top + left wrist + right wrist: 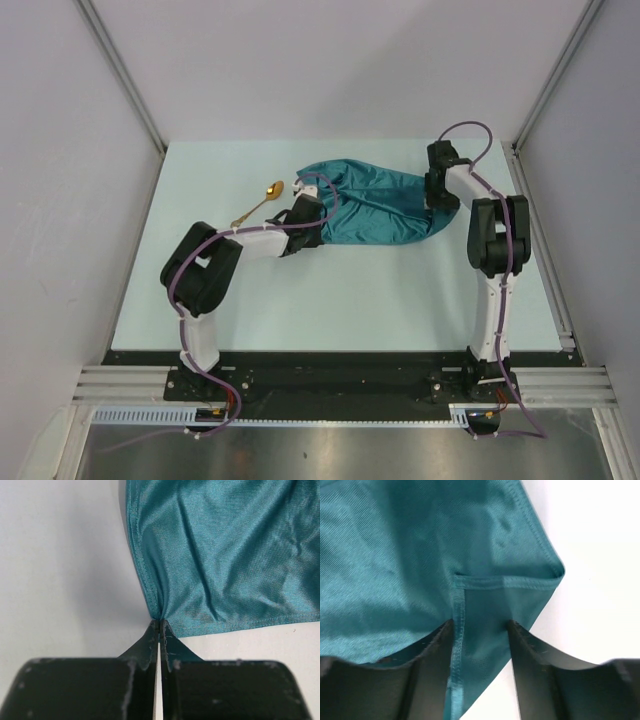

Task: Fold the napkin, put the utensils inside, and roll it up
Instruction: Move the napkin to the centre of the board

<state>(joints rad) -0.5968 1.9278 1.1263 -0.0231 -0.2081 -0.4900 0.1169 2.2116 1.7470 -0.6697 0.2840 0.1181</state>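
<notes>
Pale grey walls and aluminium rails box in a light, bare-looking table (350,300), and all the work sits in its far half.

The left gripper (159,625) has its jaws pressed flat together, with one corner of the napkin (225,555) pinched right at the tips. The fabric fans out from that point in tight creases, so the grip looks real rather than a near miss. The right gripper (480,627) stands with its jaws apart, straddling the opposite corner. A stitched hem runs down between the two fingers, and neither finger clearly presses on it (I would call this a grasp about to be made, not one made).

From above, the napkin (375,210) lies between the two arms as a rumpled teal heap, wider than it is deep, gathered at the left end and rounded at the right. Its right corner is turned over on itself, as the right wrist view shows. It is neither spread flat nor neatly folded.

A gold spoon (255,206) lies on the table just beside the left arm's wrist, its bowl pointing away from the bases, clear of the cloth. It is the only utensil I can make out.

By my reading the task is at its very start. Both corners are being taken up so the cloth can be straightened or folded. The fold itself, placing the cutlery and rolling the napkin all remain to be done.
</notes>
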